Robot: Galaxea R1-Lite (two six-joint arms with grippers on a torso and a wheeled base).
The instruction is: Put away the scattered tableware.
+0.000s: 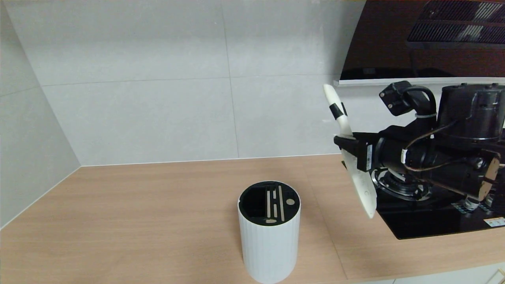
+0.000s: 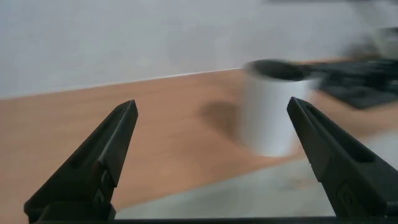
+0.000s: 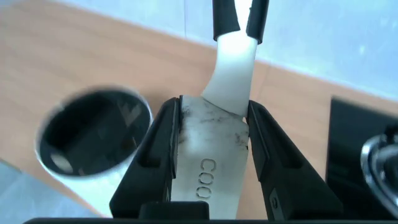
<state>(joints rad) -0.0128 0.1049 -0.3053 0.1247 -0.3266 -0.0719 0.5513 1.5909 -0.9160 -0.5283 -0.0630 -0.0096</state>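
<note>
A white knife [image 1: 357, 173] with a black band on its handle hangs in the air above the counter's right part, blade down and handle up. My right gripper [image 1: 352, 150] is shut on it where blade meets handle; the right wrist view has the knife [image 3: 214, 149] clamped between the two black fingers [image 3: 158, 155]. A white cylindrical holder [image 1: 269, 232] with a black slotted top stands near the counter's front edge, left of and below the knife. In the left wrist view my left gripper [image 2: 214, 155] is open with nothing in it, facing the holder [image 2: 270, 106].
A black glass stove [image 1: 438, 215] with a burner ring lies at the right of the wooden counter [image 1: 138, 213]. A dark range hood [image 1: 426, 39] hangs above it. Tiled walls close the back and the left corner.
</note>
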